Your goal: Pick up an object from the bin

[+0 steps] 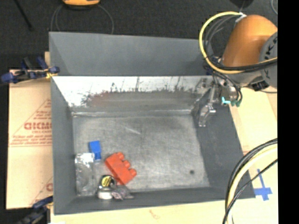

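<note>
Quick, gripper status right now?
Gripper: open or closed cannot be told; it hangs at the upper right corner of the grey metal bin.

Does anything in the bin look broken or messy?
Nothing looks broken or spilled. It is just lopsided: the red brick, blue block, clear wrapper and yellow-and-black round thing all huddle in the near-left corner of the bin, while the gripper hangs at the far-right corner, apart from them.
</note>
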Tool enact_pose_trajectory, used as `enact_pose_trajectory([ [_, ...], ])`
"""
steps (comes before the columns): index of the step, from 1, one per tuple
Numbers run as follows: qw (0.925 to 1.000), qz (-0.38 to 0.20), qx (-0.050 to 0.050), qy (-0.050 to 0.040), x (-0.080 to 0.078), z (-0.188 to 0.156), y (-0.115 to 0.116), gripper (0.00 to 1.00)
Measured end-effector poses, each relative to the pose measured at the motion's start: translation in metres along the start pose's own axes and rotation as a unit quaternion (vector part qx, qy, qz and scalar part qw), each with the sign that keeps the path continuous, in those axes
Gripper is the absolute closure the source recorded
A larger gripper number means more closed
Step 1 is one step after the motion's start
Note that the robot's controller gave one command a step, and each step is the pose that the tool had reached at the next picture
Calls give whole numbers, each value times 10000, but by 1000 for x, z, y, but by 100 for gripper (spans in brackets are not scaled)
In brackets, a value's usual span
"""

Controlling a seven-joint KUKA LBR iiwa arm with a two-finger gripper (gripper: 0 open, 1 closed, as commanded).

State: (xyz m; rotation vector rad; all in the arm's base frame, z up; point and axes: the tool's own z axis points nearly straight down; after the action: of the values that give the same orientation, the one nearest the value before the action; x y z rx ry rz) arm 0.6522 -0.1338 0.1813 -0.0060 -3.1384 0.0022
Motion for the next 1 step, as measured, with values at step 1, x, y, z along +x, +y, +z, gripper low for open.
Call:
enact_pose_trajectory([
  [1, 9998, 197, -10, -62, 29, 108, 108, 0],
])
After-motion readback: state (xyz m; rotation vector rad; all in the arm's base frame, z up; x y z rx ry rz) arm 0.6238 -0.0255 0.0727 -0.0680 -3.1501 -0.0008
